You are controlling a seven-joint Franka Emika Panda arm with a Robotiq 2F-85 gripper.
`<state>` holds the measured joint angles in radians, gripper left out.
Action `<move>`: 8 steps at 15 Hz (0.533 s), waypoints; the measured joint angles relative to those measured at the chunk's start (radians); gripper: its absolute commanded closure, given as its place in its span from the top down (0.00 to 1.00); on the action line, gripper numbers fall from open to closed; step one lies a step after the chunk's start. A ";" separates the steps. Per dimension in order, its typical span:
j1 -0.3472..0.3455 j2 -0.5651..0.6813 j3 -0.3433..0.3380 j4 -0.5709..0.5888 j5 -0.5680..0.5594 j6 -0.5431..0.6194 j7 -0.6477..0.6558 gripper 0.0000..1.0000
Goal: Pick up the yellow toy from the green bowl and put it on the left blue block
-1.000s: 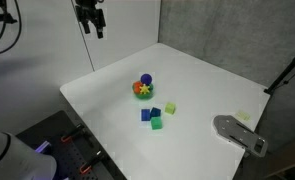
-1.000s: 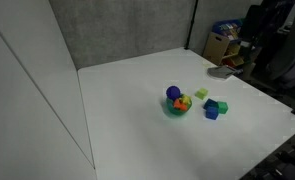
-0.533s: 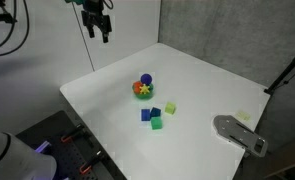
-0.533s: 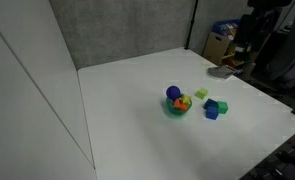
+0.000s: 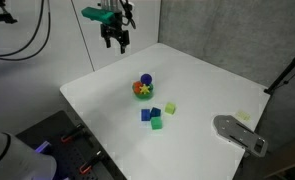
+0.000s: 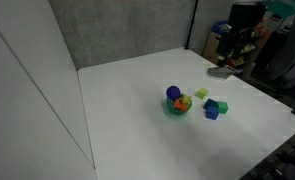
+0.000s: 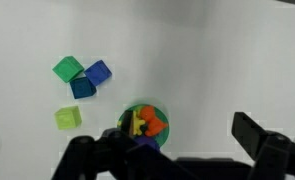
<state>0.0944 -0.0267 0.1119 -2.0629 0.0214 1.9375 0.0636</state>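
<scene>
The green bowl point(image 5: 143, 90) stands mid-table and holds the yellow toy point(image 5: 143, 88), a red-orange toy and a blue ball-like toy point(image 6: 173, 93). In the wrist view the yellow toy point(image 7: 137, 122) lies in the bowl point(image 7: 145, 108) beside the red-orange toy point(image 7: 155, 124). Two dark blue cubes point(image 7: 97, 72) point(image 7: 83, 88) touch each other near a green cube point(image 7: 67, 69). In an exterior view the left blue block point(image 5: 145, 115) sits in front of the bowl. My gripper point(image 5: 117, 40) is open and empty, high above the table's far side. Its fingers point(image 7: 167, 150) are spread wide.
A light-green cube point(image 5: 171, 106) lies apart from the cluster; it also shows in the wrist view point(image 7: 68, 117). A grey flat device point(image 5: 239, 133) lies at the table's edge. A grey panel wall stands behind the white table point(image 5: 207, 85).
The arm has swung sideways and a little lower, staying high over the table. The bowl, toys and cubes have not moved.
</scene>
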 measured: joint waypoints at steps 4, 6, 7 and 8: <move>-0.012 0.101 -0.026 0.011 -0.010 0.115 -0.008 1.00; -0.018 0.159 -0.039 0.031 -0.019 0.147 -0.008 1.00; -0.020 0.192 -0.046 0.046 -0.025 0.162 -0.008 1.00; -0.021 0.222 -0.053 0.060 -0.031 0.177 -0.008 1.00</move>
<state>0.0731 0.1954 0.0587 -2.0025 -0.0094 2.1140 0.0555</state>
